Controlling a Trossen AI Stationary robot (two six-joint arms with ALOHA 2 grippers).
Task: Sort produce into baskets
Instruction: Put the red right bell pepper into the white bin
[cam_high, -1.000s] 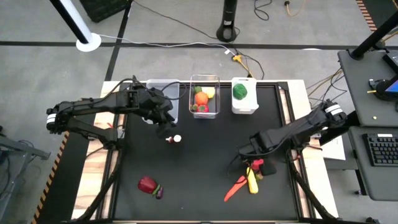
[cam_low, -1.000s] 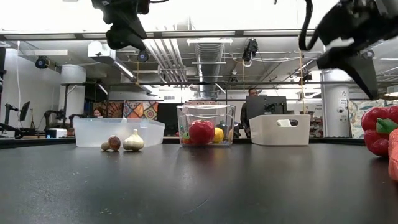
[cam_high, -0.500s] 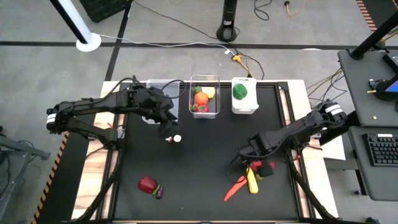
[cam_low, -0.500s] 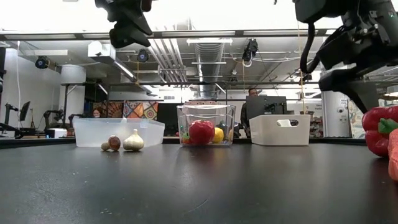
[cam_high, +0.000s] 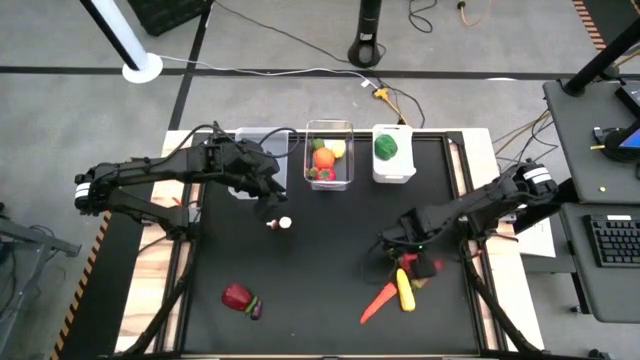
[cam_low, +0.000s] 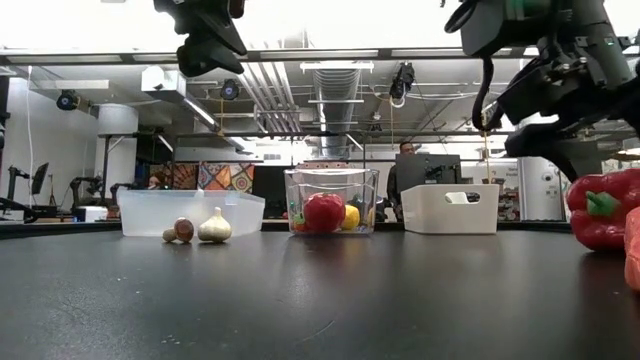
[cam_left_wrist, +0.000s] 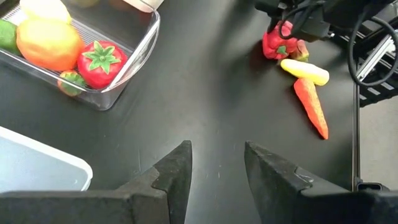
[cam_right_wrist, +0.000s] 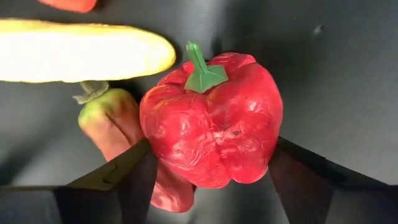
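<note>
Three bins along table's far edge. Loose produce: garlic, mushroom, apple, purple piece, carrot, corn, two peppers. Right gripper fingers straddle red pepper, right side, grip uncertain. Left gripper apart, empty, near left bin. No readable writing.

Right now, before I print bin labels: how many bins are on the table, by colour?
Clear bins: 2
White bin: 1
Total: 3
</note>
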